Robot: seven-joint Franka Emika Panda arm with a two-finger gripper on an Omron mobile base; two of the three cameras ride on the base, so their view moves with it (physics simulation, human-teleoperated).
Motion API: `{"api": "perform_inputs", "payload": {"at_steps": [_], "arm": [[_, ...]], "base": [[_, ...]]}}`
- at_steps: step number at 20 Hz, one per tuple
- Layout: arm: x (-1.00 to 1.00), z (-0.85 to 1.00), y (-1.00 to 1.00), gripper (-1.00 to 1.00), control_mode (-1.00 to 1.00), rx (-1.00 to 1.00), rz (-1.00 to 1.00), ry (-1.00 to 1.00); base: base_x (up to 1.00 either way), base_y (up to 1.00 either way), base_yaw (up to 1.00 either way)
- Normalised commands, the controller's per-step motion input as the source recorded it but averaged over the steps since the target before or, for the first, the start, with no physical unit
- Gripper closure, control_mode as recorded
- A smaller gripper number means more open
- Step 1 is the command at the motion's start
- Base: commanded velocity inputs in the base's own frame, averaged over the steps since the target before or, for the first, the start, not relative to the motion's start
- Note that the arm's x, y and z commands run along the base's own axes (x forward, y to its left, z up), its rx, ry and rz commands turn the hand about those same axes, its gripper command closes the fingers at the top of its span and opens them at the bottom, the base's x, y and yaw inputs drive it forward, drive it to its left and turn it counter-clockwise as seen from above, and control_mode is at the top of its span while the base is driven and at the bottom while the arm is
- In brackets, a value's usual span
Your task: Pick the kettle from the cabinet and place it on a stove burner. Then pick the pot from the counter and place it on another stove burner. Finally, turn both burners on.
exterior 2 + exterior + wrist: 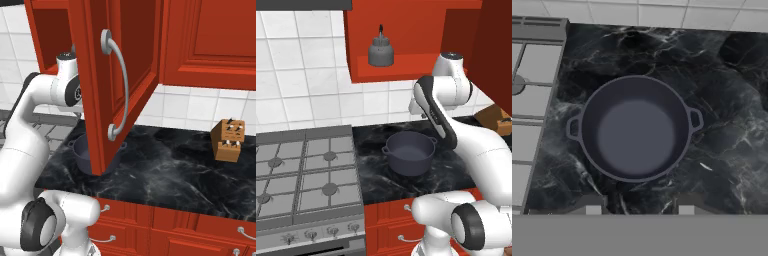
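Kettle (380, 50) sits upright in the open niche of the red cabinet (406, 30), above and behind the counter (456, 165). Not yet picked.

Pot (409, 152) stands on the counter just right of the stove (306, 170), empty, loop handles to either side. In the hand view the pot (634, 127) lies straight below the camera, with the stove edge (532, 100) at left.

Gripper (639, 209): two fingertips rise at the bottom of the hand view, parted, with bare counter between them. Nothing held; the hand hangs above the pot, apart from it.

All burners are bare. An open red cabinet door (117, 80) with a bar handle hangs in front of the right base camera, hiding most of the pot. A knife block (228, 140) stands at the far right of the counter.

Risks, as judged from here:
- The hand points at the pot while the kettle comes first; taking the pot now breaks the order.
- The reach up into the niche is tight; the wrist or the elbow may clip the cabinet lip or the open door.
- The kettle's arched handle is thin; an off-centre pinch could tip it or let it swing.
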Motion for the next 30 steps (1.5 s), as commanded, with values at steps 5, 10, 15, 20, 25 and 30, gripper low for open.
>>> {"api": "perform_inputs", "payload": {"at_steps": [5,10,15,20,25,30], "arm": [[-0.01,0.00,0.03,-1.00,-1.00,0.00,0.00,-0.08],[-0.02,0.02,0.09,-1.00,-1.00,0.00,-0.01,-0.19],[-0.02,0.10,0.02,-1.00,-1.00,0.00,-0.03,-0.17],[0.00,0.32,0.04,-1.00,-1.00,0.00,-0.03,-0.14],[0.13,0.51,0.09,-1.00,-1.00,0.02,-0.01,-0.07],[0.28,0.36,0.17,-1.00,-1.00,0.01,-0.01,-0.05]], "base": [[0.00,0.00,0.00],[0.00,0.00,0.00],[0.00,0.00,0.00],[0.00,0.00,0.00],[0.00,0.00,0.00],[0.00,0.00,0.00]]}}
